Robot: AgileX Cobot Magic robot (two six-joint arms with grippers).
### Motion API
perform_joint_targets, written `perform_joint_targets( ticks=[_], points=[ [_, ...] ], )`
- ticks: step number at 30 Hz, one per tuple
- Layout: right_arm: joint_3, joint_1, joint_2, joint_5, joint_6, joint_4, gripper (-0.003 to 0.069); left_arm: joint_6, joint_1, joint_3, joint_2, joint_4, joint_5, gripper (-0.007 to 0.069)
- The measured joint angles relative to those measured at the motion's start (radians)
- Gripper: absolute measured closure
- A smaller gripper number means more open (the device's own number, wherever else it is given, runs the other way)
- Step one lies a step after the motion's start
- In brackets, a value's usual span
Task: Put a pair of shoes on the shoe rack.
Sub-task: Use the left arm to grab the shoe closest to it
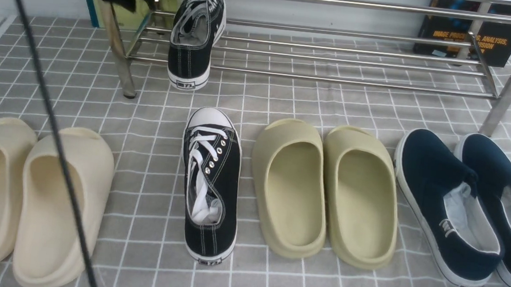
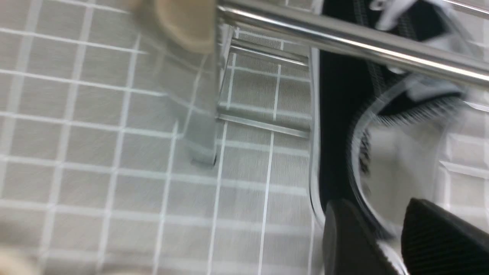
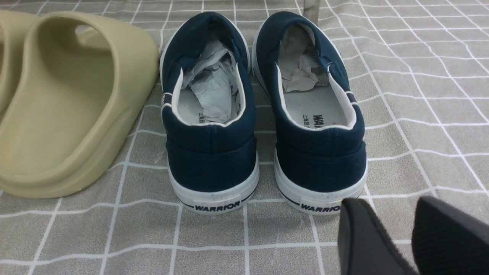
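Risk: racked sneaker point(image 1: 195, 36), heel overhanging the shoe rack point(image 1: 342, 3) near the table point(image 1: 271, 279) far-left corner, could slip off; left pincer point(image 2: 378, 217) and right pincer point(image 3: 389, 208) both gaped empty.

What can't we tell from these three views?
1. Left gripper: the left wrist view is motion-blurred and the fingers are cut by the bottom edge; grip on the racked sneaker unclear.
2. Right gripper: the right wrist view shows only the finger ends; opening unclear.
3. Front view: right gripper out of view.
4. Book title: front view, shoe rack bars cross it.
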Motion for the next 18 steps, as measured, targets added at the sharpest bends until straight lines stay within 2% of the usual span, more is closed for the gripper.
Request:
perform_joint_targets(
  ticks=[3, 8, 11, 13, 18],
  points=[
    [0.0, 0.0, 0.0, 0.0, 0.0, 0.0, 0.0419, 0.033, -0.005, 0.001, -0.094, -0.012, 0.098, 0.0403],
    [0.0, 0.0, 0.0, 0.0, 0.0, 0.0, 0.0419, 0.05, -0.04, 0.039, -0.206, -0.015, 0.117, 0.0404],
    [0.0, 0.0, 0.0, 0.0, 0.0, 0.0, 0.0419, 0.054, -0.103, 0.148, -0.301, -0.015, 0.117, 0.0404],
    [0.0, 0.0, 0.0, 0.0, 0.0, 0.0, 0.0419, 0.055, -0.17, 0.298, -0.387, -0.012, 0.117, 0.0404],
    [0.0, 0.0, 0.0, 0.0, 0.0, 0.0, 0.0419, 0.041, -0.246, 0.614, -0.503, -0.031, 0.117, 0.0404]
  ],
)
